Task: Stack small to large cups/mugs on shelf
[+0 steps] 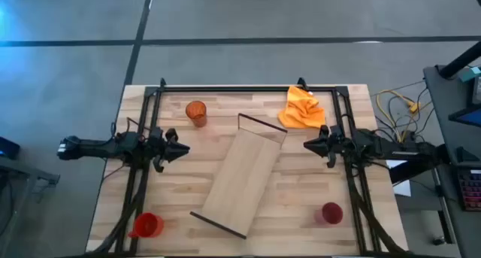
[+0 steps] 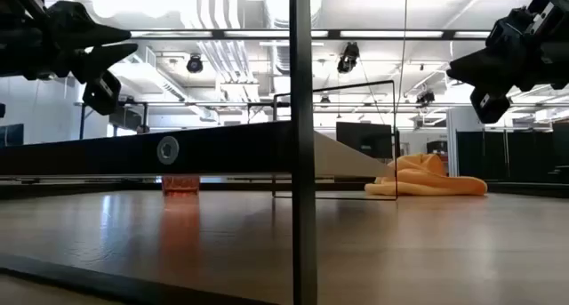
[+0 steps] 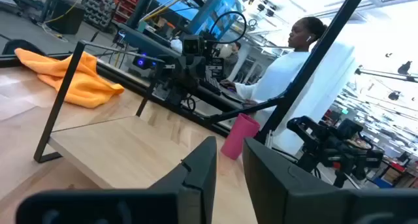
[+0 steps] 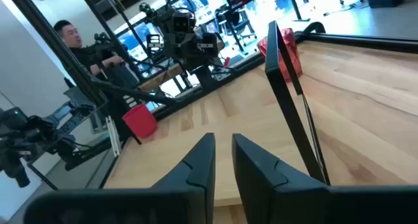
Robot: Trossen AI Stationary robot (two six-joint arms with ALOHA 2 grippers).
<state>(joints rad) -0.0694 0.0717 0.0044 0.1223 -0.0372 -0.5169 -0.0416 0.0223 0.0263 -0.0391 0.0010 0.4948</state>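
The pale wood shelf (image 1: 242, 177) lies slantwise on the middle of the table, a dark end frame at each end. The amber tumbler (image 1: 196, 112) stands upright near the far left and also shows in the low view (image 2: 180, 185). Near the left corner stands the red mug (image 1: 146, 225) (image 4: 140, 120). The magenta cup (image 1: 331, 213) (image 3: 240, 136) stands near the right corner. My left gripper (image 1: 185, 147) (image 3: 228, 149) hovers part open above the table, left of the shelf. My right gripper (image 1: 307, 145) (image 4: 222, 142) hovers shut to the right of it.
An orange cloth (image 1: 303, 107) lies bunched at the far right of the table. A dark frame (image 1: 248, 88) runs along the far edge and down both sides. People (image 3: 287, 61) (image 4: 65, 34) sit at desks beyond the table. Cables (image 1: 398, 104) lie off the table's right side.
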